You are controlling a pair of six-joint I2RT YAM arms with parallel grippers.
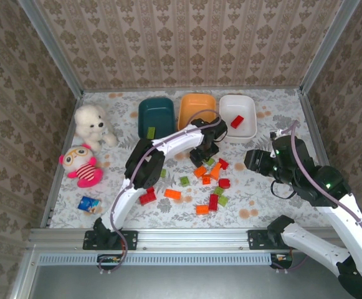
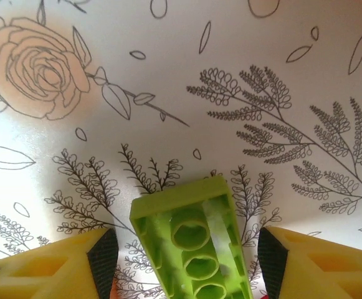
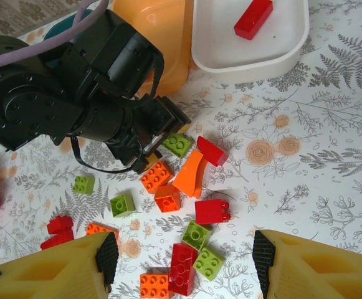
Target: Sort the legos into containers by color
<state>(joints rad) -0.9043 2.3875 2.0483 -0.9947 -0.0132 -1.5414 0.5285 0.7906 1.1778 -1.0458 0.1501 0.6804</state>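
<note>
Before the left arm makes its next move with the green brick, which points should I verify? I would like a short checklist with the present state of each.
1. Green brick lies between the fingers of the left claw: ok.
2. Left claw closed on it: not ok, a gap shows on each side.
3. Teal tub ready for green: ok, it holds another green piece.
4. Right claw free: ok, open, nothing between its fingers.
5. Neighbouring bricks clear of the target: cannot tell.
</note>
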